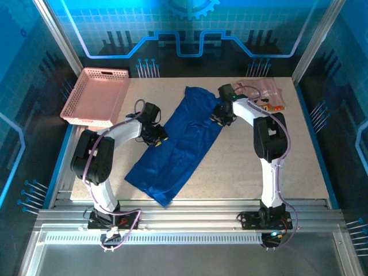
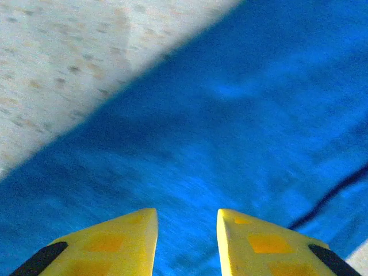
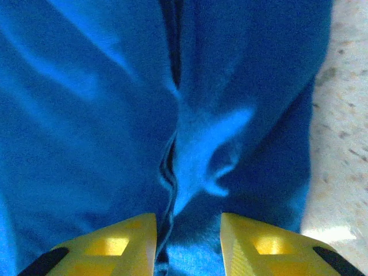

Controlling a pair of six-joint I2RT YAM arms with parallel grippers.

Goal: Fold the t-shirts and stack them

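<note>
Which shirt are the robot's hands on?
The blue t-shirt, spread long in the middle, with the left gripper and right gripper at its sides. A pinkish plastic package lies behind the right arm.

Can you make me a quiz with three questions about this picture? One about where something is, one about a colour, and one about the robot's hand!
1. Where is the pink basket?
A) far left corner of the table
B) near right corner
C) on the shirt

2. What colour is the long t-shirt in the middle?
A) green
B) blue
C) yellow

3. The left gripper is...
A) open
B) shut on the basket
C) shut on the t-shirt

Answers:
1 A, it sits far left in the top view.
2 B, the cloth is royal blue.
3 A, there is a gap between its yellow fingers, with cloth showing through.
</note>
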